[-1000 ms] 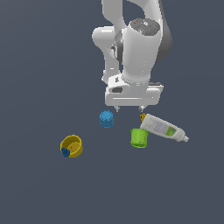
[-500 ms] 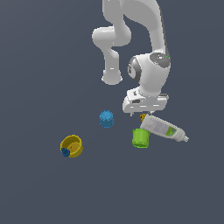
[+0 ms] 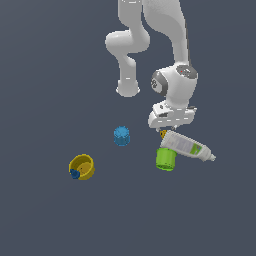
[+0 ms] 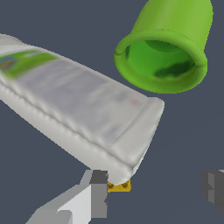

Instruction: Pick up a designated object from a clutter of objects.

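Gold piece (image 4: 119, 186): a sliver showing under the white bottle's (image 4: 74, 109) flat end, just beside one finger (image 4: 97, 194), touching neither.
Fingers (image 4: 159, 190): spread wide, holding nothing; the other finger (image 4: 214, 187) stands well apart from the piece.
Green cup (image 4: 168, 48): on its side, near the bottle.
Blue cup (image 3: 121, 135), yellow cup (image 3: 82, 166): apart on the desk (image 3: 50, 75).

The white bottle (image 4: 74, 109) looks matt with a printed label, the lime-green cup (image 4: 166, 52) smooth, plastic-like

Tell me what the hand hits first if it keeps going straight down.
Likely the white bottle, whose end overhangs the tiny gold piece between the hand's fingers; depth is unclear.
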`<act>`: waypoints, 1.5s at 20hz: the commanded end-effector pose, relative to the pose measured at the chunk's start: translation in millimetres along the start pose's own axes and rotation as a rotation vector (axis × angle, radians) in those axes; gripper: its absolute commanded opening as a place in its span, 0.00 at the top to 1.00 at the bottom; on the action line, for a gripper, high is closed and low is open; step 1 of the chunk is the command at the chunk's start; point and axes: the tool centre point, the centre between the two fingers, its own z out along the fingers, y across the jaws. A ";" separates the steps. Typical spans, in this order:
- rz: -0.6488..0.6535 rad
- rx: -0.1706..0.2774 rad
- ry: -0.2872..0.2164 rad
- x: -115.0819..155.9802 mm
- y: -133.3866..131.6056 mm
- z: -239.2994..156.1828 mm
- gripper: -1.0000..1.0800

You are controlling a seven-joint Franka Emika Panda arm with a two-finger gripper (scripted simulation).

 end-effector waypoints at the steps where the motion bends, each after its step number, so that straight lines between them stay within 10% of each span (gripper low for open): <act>1: -0.021 -0.004 -0.059 -29.9 -9.3 28.4 0.04; 30: -0.027 -0.002 -0.061 -39.5 -13.9 84.1 0.04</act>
